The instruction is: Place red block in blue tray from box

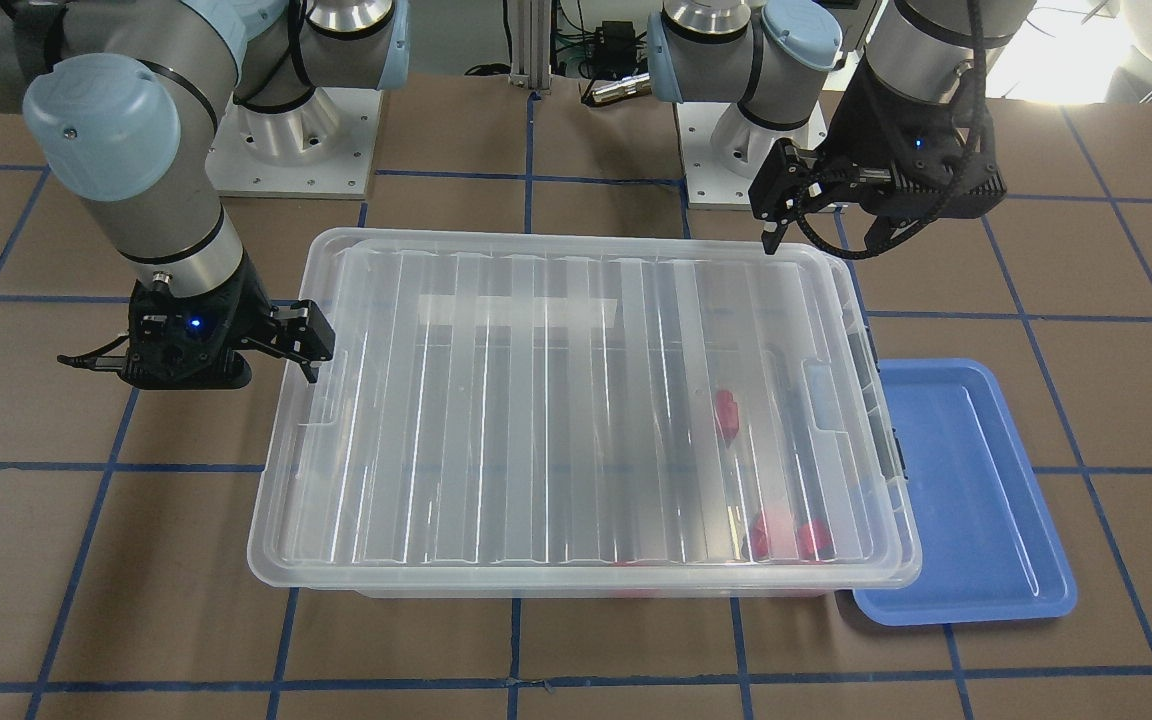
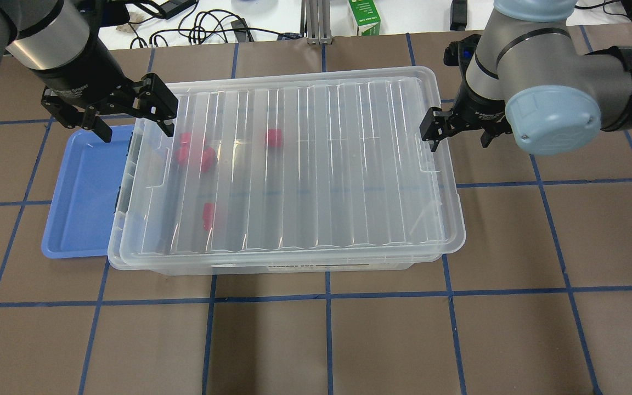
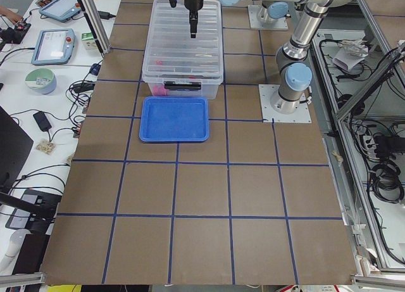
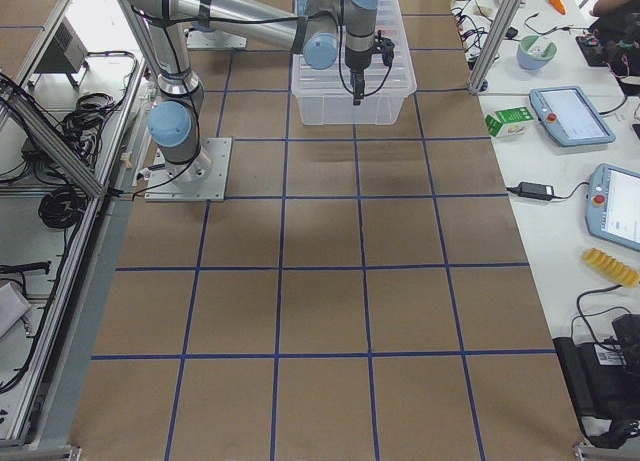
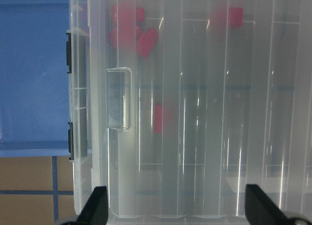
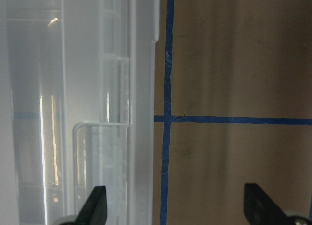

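Observation:
The box (image 2: 286,170), a clear bin with its ribbed lid on it, stands mid-table. Several red blocks show blurred through the lid: a cluster (image 2: 192,153), one (image 2: 275,137) and one (image 2: 208,215), also in the left wrist view (image 5: 157,118). The blue tray (image 2: 83,192) lies empty against the box's left end (image 1: 966,490). My left gripper (image 2: 132,123) is open above the lid's left end, over the lid (image 5: 178,210). My right gripper (image 2: 458,137) is open above the box's right end, straddling its rim (image 6: 175,210).
The two arm bases (image 1: 291,150) (image 1: 751,150) stand in front of the box. A green carton (image 2: 364,16) and cables lie beyond the table's far edge. Brown table with blue tape lines (image 2: 327,296) stretches in front of the box.

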Robot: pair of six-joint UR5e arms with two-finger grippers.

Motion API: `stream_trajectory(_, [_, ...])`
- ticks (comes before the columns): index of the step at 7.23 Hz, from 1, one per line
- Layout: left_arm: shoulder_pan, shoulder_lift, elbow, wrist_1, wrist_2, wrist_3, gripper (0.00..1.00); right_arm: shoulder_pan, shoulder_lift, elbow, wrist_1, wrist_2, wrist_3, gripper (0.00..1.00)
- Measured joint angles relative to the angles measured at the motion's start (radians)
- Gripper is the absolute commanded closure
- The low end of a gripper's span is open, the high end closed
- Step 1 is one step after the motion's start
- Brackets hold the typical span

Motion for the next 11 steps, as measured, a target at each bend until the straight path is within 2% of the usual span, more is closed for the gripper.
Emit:
stream_trajectory(7, [0.000,0.001,0.000,0.000,0.001,0.000,0.00,-0.103,0.018,0.001,-0.029,-0.103,-0.085,0.00])
stream_trajectory(11, [0.000,0.001,0.000,0.000,0.001,0.000,0.00,-0.218,0.017,-0.004,-0.026,-0.114,-0.163,0.00])
